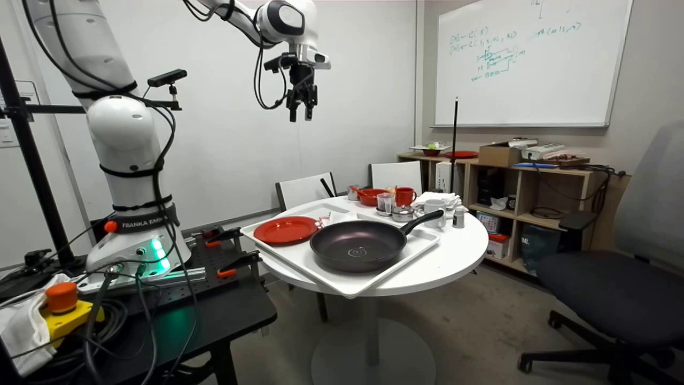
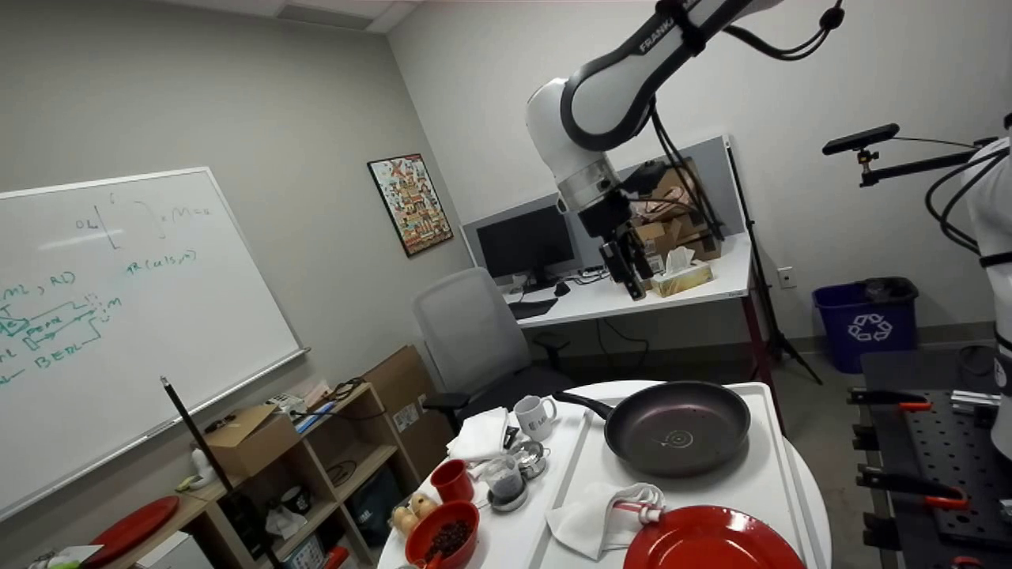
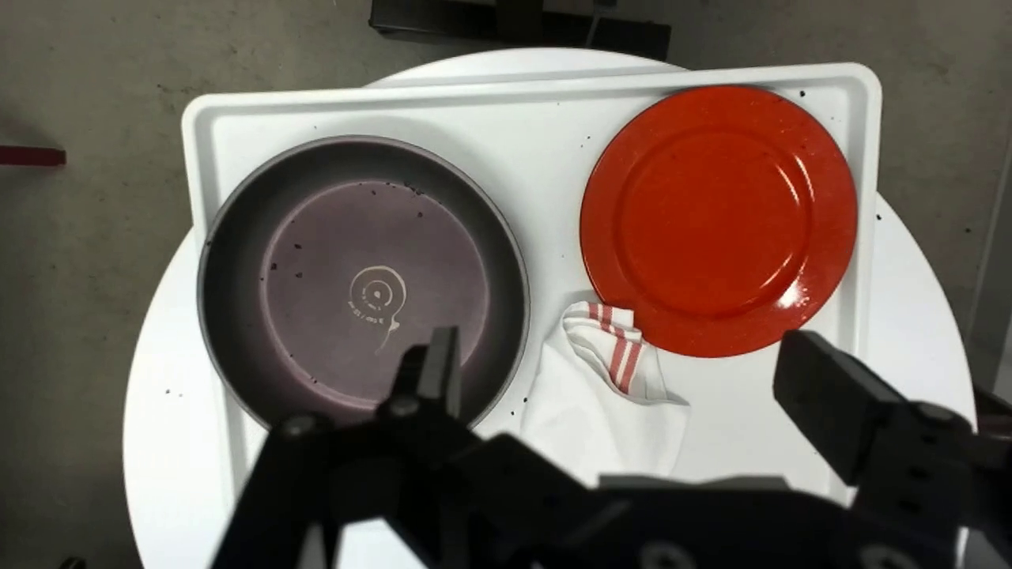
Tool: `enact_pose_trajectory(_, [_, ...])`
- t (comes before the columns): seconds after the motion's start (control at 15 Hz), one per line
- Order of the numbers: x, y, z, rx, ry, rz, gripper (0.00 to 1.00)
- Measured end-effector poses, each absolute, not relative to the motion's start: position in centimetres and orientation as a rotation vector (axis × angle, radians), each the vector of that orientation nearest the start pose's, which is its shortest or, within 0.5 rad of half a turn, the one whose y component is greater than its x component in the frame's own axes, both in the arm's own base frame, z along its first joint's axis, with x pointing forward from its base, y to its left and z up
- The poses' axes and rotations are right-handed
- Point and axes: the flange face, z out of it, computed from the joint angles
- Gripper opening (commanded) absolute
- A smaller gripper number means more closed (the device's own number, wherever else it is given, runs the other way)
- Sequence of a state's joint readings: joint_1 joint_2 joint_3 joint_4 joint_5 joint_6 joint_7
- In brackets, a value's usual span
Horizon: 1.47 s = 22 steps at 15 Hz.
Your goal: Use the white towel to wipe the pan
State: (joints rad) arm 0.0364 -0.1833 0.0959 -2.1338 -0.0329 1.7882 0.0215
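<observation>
The dark grey-black pan (image 1: 358, 247) stands on a white tray (image 3: 545, 88), also in an exterior view (image 2: 676, 435) and the wrist view (image 3: 371, 237). Small dark specks lie in it. The white towel (image 3: 609, 431) with red stripes lies bunched on the tray between the pan and a red plate, its striped end at the plate's edge. It also shows in an exterior view (image 2: 589, 521); in another exterior view (image 1: 342, 217) the pan partly hides it. My gripper (image 3: 619, 348) is open and empty, high above the tray, also in both exterior views (image 1: 301, 115) (image 2: 639, 283).
The red plate (image 3: 719, 221) lies on the tray beside the towel. The pan's handle (image 1: 422, 220) reaches over the tray's edge. Beyond it on the round table stand a white mug (image 2: 535, 417), a red cup (image 2: 452, 480), a red bowl (image 2: 466, 521) and folded white cloths (image 2: 479, 435).
</observation>
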Motion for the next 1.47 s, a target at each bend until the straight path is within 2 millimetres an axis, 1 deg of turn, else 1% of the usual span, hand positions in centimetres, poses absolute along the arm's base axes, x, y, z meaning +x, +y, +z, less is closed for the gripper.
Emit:
enact_pose_trajectory(0.33, [53.4, 7.2, 40.5, -3.171, -0.216, 0.213, 1.0])
enact_pose_trajectory(0.53, [55.7, 8.0, 36.7, -3.163, -0.245, 0.187, 1.0])
enact_pose_trajectory(0.8, [57.4, 9.5, 32.2, -3.146, -0.286, 0.139, 1.0])
enact_pose_trajectory(1.0, [58.5, 10.3, 29.2, -3.129, -0.313, 0.063, 1.0])
enact_pose_trajectory(1.2, [59.6, 10.6, 26.7, -3.115, -0.321, -0.025, 1.0])
enact_pose_trajectory(1.47, [61.2, 10.3, 23.8, -3.098, -0.292, -0.113, 1.0])
